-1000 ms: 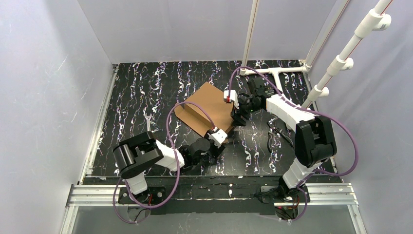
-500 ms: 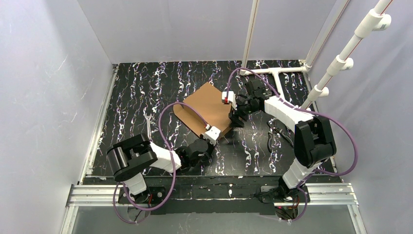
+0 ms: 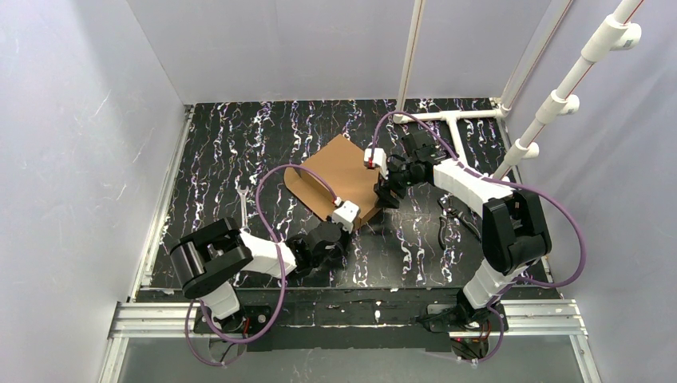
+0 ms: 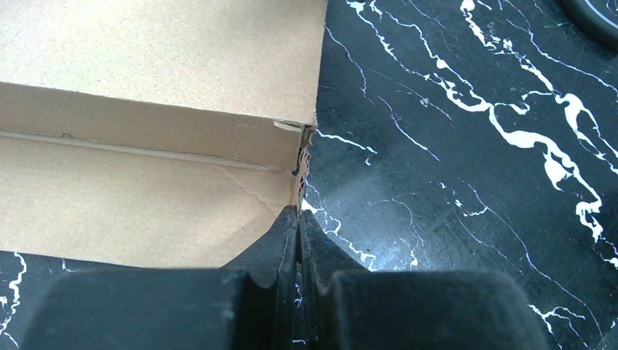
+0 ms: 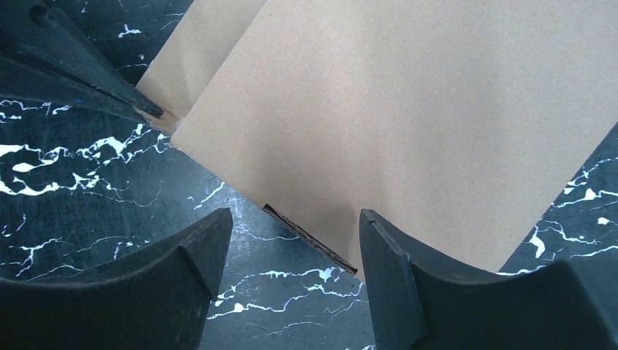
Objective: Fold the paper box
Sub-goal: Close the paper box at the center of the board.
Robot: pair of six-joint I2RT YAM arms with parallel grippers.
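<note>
Paper box (image 3: pixel 339 177): flat on the surface (image 3: pixel 239 144), set diagonally, one corner toward the far wall.
Left pincer (image 4: pixel 299 217): together, tips touching the box's near corner.
Right pincer (image 5: pixel 291 244): apart, over the box's right edge.

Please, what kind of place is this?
Probably a robot test booth in a lab: plain white walls enclose a black marbled table, two robot arms are bolted to a metal rail, and a white pipe frame stands at the right.

The paper box (image 3: pixel 339 171) lies on the table's (image 3: pixel 239 144) middle
</note>
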